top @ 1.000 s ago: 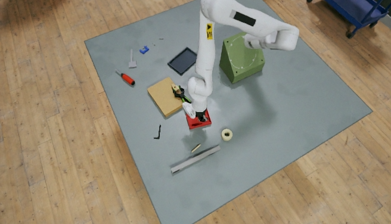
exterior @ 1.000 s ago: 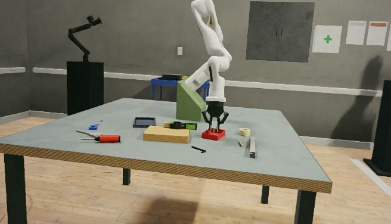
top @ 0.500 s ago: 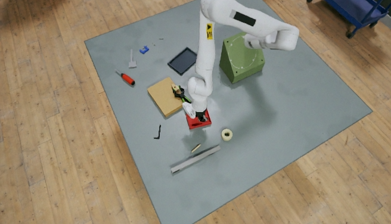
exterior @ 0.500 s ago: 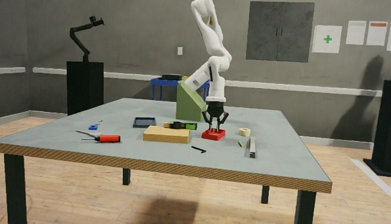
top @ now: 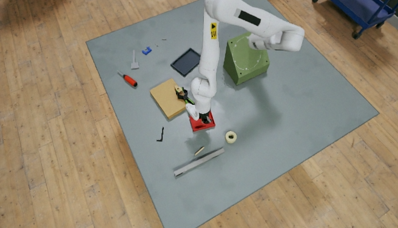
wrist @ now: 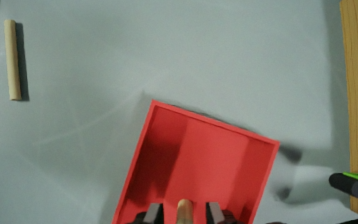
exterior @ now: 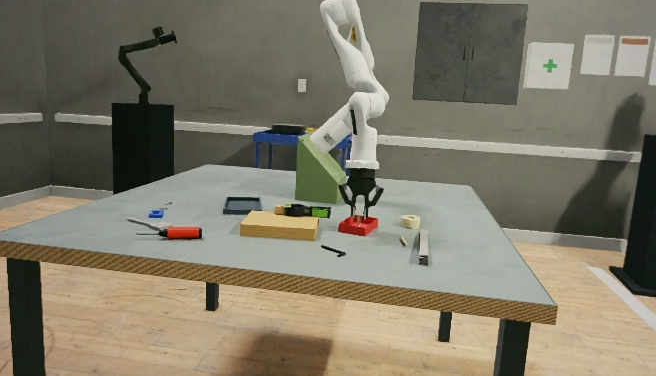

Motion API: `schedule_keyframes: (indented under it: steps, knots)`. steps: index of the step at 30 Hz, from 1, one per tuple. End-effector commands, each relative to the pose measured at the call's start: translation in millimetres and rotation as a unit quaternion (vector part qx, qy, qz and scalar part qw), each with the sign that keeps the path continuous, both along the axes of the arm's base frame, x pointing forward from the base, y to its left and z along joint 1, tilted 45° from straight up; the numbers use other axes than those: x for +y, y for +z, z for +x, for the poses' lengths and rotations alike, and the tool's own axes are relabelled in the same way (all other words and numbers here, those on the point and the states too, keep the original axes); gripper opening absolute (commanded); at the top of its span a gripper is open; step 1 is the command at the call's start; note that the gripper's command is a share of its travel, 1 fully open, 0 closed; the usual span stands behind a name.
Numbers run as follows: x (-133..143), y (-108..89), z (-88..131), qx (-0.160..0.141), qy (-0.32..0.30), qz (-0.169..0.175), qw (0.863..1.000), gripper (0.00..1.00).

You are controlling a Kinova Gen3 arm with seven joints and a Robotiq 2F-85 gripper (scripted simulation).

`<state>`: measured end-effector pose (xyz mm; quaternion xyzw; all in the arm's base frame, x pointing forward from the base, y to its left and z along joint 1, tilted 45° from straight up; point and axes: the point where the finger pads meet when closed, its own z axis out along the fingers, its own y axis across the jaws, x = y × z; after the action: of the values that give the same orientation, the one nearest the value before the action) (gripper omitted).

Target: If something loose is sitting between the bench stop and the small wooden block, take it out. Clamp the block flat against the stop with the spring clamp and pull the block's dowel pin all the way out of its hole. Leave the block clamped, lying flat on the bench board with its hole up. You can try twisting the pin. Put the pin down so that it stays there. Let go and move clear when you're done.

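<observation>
My gripper (top: 205, 119) (exterior: 361, 214) (wrist: 184, 212) points straight down into a red tray (top: 201, 123) (exterior: 357, 227) (wrist: 200, 165). Its fingers are open. The dowel pin (wrist: 184, 210) (exterior: 358, 219) stands between them with a gap on each side. The small wooden block (top: 177, 89) (exterior: 280, 209) lies at the far edge of the bench board (top: 168, 98) (exterior: 279, 225). The black and green spring clamp (top: 183, 96) (exterior: 307, 211) grips the block there. The block's hole and the stop are too small to make out.
A second loose dowel (top: 199, 151) (wrist: 12, 59) lies by a steel bar (top: 198, 162). Around them are a tape roll (top: 230, 137), a hex key (top: 161, 134), a red screwdriver (top: 128, 79), a dark tray (top: 185, 62) and a green wedge (top: 246, 59).
</observation>
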<state>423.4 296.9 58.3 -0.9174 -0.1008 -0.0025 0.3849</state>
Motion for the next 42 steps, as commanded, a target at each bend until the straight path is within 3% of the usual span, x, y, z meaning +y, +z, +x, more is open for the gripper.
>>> schedule_keyframes:
  steps: [1,28,42]
  knots:
    - [-4.4,4.5,1.0,-0.001,0.0,0.0,1.0,0.34]
    - [-62.3,62.1,6.9,-0.001,0.0,0.0,1.0,0.34]
    - [-79.3,79.1,8.6,-0.001,0.0,0.0,1.0,0.34]
